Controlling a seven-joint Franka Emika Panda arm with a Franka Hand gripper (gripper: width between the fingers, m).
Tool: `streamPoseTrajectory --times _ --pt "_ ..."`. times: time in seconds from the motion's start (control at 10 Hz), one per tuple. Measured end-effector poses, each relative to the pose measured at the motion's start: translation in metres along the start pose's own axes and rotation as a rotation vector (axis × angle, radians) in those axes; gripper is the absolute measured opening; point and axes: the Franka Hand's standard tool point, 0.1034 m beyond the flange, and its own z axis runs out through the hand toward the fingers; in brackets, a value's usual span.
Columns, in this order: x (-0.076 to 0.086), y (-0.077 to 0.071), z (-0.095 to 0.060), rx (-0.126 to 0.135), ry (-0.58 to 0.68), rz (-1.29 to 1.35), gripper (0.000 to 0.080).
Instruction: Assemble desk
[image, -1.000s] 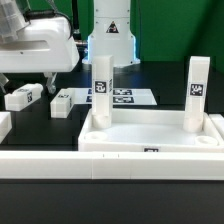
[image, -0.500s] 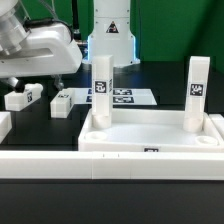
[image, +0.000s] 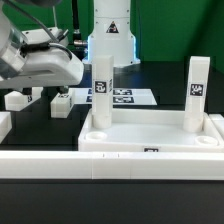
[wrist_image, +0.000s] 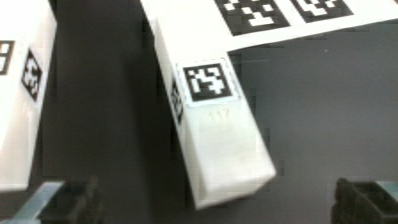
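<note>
While two loose legs (image: 62, 103) nearby, two upright legs (image: 197, 92) in one top (image: 150, 128).

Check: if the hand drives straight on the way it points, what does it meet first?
Likely the loose white leg lying on the table: in the wrist view it sits between the fingers of the open hand. The fingertips may straddle it and reach the table; depth is unclear.

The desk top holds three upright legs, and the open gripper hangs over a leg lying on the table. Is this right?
Not three: the exterior view shows only two upright legs in the desk top. The open gripper does hang over a lying leg.
</note>
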Motion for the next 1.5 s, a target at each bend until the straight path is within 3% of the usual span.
streamPoseTrajectory --times 0.3,0.4,0.6,0.7,1.0,1.4,1.5 --pt "0.005 0.005 0.009 0.009 -0.174 0.016 0.0649" --pt "0.009 0.006 0.012 -0.001 -0.198 0.021 0.0649" --pt "0.016 0.005 0.015 -0.016 -0.175 0.025 0.0649" --pt "0.018 0.003 0.023 -0.016 -0.183 0.033 0.0649" --pt "0.023 -0.004 0.026 -0.021 -0.179 0.043 0.0649" --pt "0.027 0.0 0.033 -0.024 -0.169 0.047 0.0649" --pt "0.027 0.0 0.034 -0.024 -0.167 0.048 0.0602"
